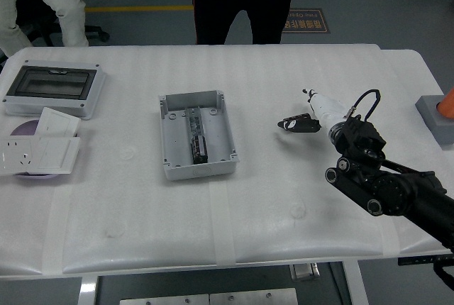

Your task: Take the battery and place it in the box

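Observation:
The battery, a small black block with a white end, hangs just above the table right of centre. My right hand, white with dark fingertips on a black arm, reaches in from the lower right and is shut on the battery's right end. The box is a grey open enclosure at the table's middle, with a dark rail and a black part inside; it lies well to the left of the hand. My left hand does not appear.
A grey enclosure with a clear lid sits at the far left, with white socket plates and a purple disc in front of it. A grey block stands at the right edge. A person stands behind the table.

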{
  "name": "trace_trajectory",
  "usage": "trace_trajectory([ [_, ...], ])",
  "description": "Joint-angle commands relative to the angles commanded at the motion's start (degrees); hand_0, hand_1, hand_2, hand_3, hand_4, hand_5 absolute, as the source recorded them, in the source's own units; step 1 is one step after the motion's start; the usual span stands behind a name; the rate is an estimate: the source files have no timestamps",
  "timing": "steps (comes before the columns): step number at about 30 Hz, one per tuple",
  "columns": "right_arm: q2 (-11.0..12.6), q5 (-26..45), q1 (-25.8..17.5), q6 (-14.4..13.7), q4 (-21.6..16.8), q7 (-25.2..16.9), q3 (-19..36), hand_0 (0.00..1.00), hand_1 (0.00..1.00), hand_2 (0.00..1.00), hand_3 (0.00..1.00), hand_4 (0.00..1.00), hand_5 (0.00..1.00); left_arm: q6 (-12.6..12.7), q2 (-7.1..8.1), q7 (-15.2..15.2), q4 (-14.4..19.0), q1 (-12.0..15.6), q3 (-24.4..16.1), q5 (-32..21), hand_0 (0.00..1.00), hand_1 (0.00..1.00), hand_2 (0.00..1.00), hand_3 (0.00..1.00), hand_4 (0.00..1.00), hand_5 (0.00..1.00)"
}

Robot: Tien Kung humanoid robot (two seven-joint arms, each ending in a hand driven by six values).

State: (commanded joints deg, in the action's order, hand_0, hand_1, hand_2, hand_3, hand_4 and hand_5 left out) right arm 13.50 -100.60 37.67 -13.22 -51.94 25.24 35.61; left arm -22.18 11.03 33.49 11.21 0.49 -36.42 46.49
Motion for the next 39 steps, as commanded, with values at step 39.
trace_trajectory([
  [39,-2.20,-7.91,-2.20,-4.52,-2.33,7.35,-2.15,0.874,0.675,0.785,0.916,0.913,0.741,0.55,-0.19,-1.37,-0.05,-0.19,1.31,-1.43,0.531,0.565,0.484,0.491,0.026,0.002],
])
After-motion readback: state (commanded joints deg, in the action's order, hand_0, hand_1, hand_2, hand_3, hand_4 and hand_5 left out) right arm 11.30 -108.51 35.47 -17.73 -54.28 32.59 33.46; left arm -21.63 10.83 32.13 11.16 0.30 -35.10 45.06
